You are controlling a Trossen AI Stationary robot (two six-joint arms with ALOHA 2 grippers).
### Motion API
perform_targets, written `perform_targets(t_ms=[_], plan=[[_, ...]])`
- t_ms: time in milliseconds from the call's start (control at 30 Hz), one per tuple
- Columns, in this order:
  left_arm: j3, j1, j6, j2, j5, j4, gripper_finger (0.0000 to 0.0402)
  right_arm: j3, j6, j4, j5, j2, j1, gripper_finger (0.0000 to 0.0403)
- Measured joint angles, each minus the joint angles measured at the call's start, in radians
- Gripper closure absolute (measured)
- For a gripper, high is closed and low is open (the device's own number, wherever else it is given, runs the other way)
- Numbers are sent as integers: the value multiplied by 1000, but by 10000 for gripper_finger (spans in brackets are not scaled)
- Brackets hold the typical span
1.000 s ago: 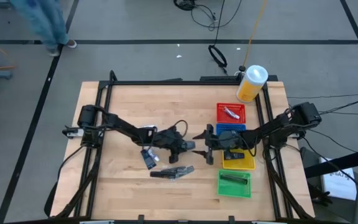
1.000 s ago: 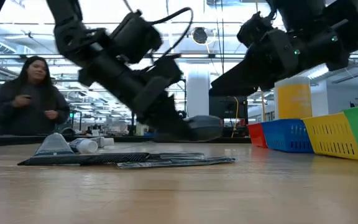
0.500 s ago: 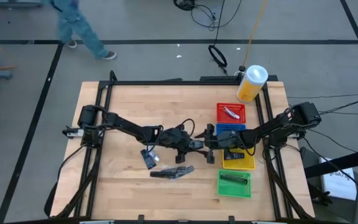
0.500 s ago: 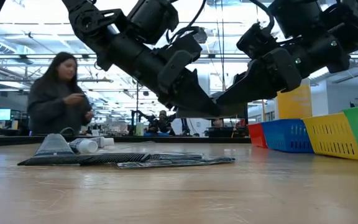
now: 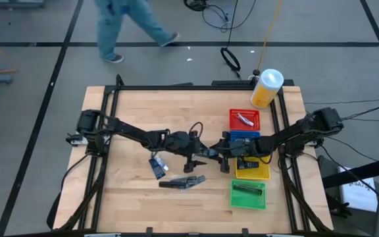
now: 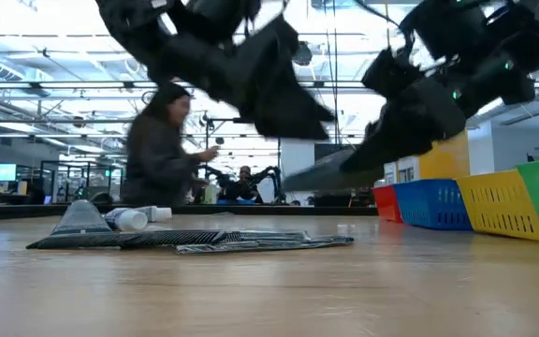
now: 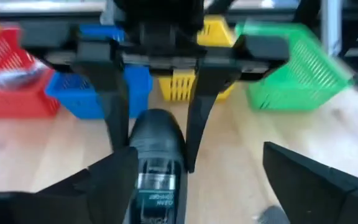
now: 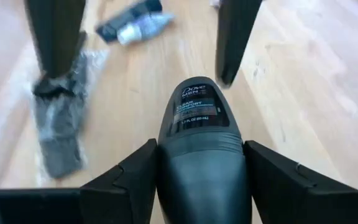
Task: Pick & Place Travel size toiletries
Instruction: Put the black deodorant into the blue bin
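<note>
While I watch from the overhead feed, the wooden bench (image 5: 143, 105) sits on a grey floor crossed by dark tape lines, and a person in blue trousers (image 5: 127, 23) walks past its far side; the level feed shows a person (image 6: 162, 140) in a bright open hall behind. At the bench's right side stand four small baskets in a row: red (image 5: 245, 119), blue (image 5: 242, 137), yellow (image 5: 252, 170) and green (image 5: 249, 194), with a yellow canister (image 5: 266, 89) under a white lid at the far right corner. Loose toiletries lie left of the baskets: a small bottle and dark tube (image 5: 158, 166), and a flat dark sachet bundle (image 5: 183, 182) nearer the front edge. Both arms meet near the bench's middle, just beside the blue basket. My right pincer (image 8: 201, 155) grips a dark deodorant bottle (image 8: 199, 134), one finger on each flank, its rounded cap pointing toward the left arm. The left pincer (image 7: 194, 177) stands spread wide around the same bottle (image 7: 157, 162), its fingers (image 7: 107, 180) apart from it on both sides. In the level feed the bottle (image 6: 321, 173) hangs well above the wood, between the two arms.
</note>
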Motion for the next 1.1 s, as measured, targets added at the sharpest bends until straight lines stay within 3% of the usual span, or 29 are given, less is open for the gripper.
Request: perform_targets(t_ms=[167,267,433,567,667,900,1100], plan=[[0,-17,-9,-153,-94,-142,27,0,34,-249,-5,-221,9,206],[1,-46,2,-205,-211,-241,22,31,99,-554,-3,-398,10,206],[-1,-91,-18,-187,-370,-305,31,131,298,-1124,18,-613,10,206],[-1,-106,-56,-135,-396,-296,44,145,416,-1352,-13,-694,5,206],[-1,-109,-87,-106,-398,-290,51,119,435,-1391,-42,-702,-2,206],[-1,-114,-122,-99,-393,-284,61,73,351,-1283,-64,-654,-47,205],[-2,-148,-122,-124,-437,-307,61,72,305,-1237,-64,-610,-102,116]])
